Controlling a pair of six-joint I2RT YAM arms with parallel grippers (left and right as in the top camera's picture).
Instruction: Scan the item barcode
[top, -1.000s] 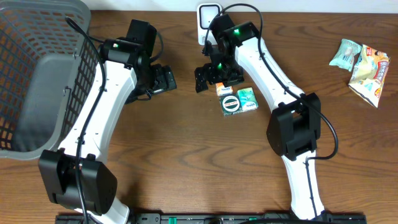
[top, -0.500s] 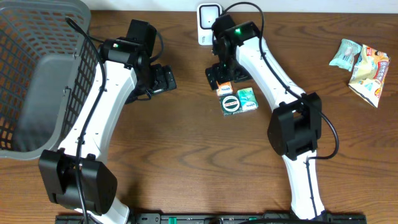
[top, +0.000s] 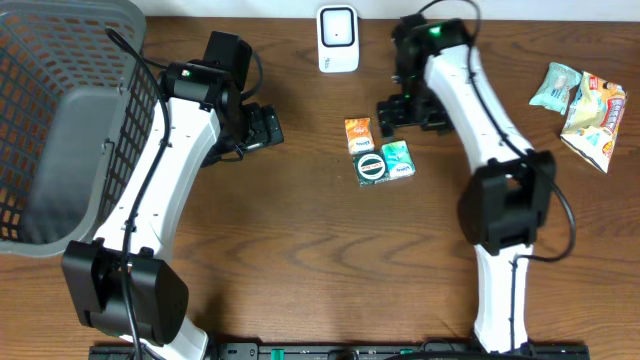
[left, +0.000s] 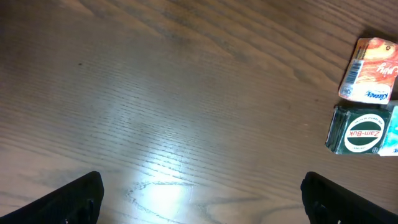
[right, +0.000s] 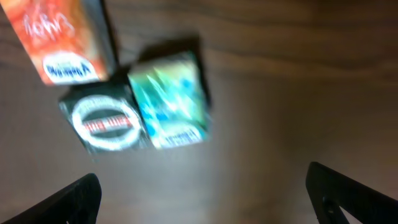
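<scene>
Right jaws are standing wide and empty above the desk (top: 300, 250), just beside the orange packet (top: 359, 134), which is lying next to the green tin (top: 370, 166) and teal packet (top: 398, 158), near the scanner (top: 338, 38). Left jaws are gaping wide, holding nothing.

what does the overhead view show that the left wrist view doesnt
Only overhead: the grey plastic mesh basket, the white upright scanner and the crinkled snack packets at the right edge. Only left wrist: the Zam-Buk lettering on the dark green box is readable, and what looks like a barcode shows on the edge of the orange packet. Both: those two items lying next to each other on the brown wooden table.
</scene>
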